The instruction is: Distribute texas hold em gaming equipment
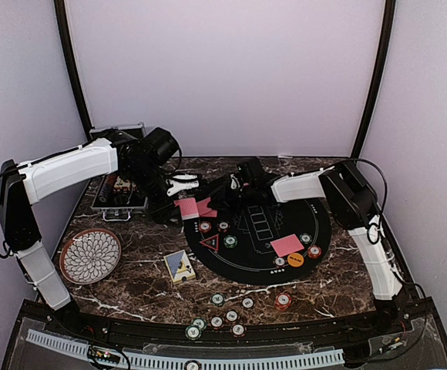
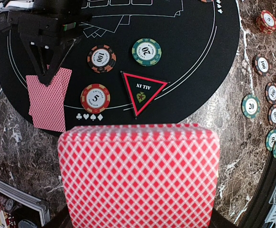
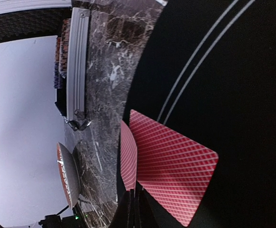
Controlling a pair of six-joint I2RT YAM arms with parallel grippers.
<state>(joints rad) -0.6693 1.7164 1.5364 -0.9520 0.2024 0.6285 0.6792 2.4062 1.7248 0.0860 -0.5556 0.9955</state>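
- left hand (image 1: 182, 194) clamped on deck of red-backed cards (image 2: 138, 175), held over left rim of black felt mat (image 1: 320, 231)
- right hand (image 3: 134, 206) pinched tight on edge of single card (image 2: 47, 102); card is on the mat, just inside its far-left rim
- red triangle (image 2: 142, 92) flat on mat, just beside the deck
- 5 chip (image 2: 95, 98), 100 chip (image 2: 101, 58) and 20 chip (image 2: 146, 51) close around it
- second card (image 1: 287, 245) face down on mat's near-right part, with orange disc (image 1: 295, 260) just beside it
- loose chips (image 1: 217, 299) scattered along counter's near edge, off the mat
- patterned plate (image 1: 90, 255) at counter's left edge
- silver case (image 1: 119, 196) in far-left corner
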